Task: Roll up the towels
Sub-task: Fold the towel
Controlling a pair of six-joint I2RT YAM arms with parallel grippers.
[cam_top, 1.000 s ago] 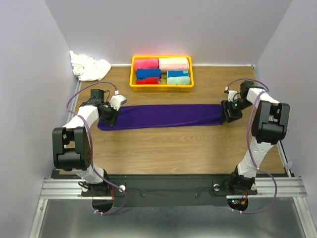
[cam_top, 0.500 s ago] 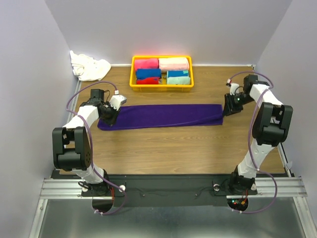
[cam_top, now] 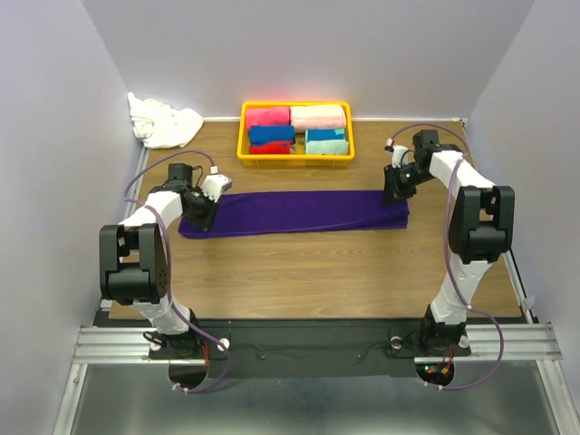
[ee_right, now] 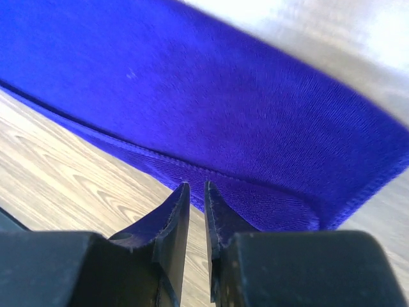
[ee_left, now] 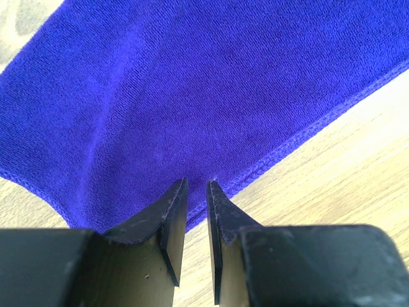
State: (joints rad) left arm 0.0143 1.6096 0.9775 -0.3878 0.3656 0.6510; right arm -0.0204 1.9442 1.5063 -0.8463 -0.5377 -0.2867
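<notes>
1. Clamped down just now with the right gripper [ee_right: 195, 188]: from wide apart a second ago to a thin slit, with nothing between the tips, above the purple towel [cam_top: 299, 211].
2. Swung in that same second from just off the cloth's right end inward and toward the far side, over its far right corner; the cloth lies on the wood there in the right wrist view.
3. Nothing new at the left gripper [ee_left: 197, 188]: same narrow gap as before, over the hem at the towel's left end, same spot.
4. Otherwise lying flat and stretched long, left to right, across the middle of the table [cam_top: 317, 272]; not rolled at all.
5. By my reading: neither end now in hand, so not yet ready to straighten the strip or start turning the right end over itself. Not yet into the rolling proper.
6. Farther out: white towel [cam_top: 163, 122] crumpled in the far left corner, untouched; yellow basket [cam_top: 242, 136] of rolled towels [cam_top: 294, 129] just beyond the purple one.
</notes>
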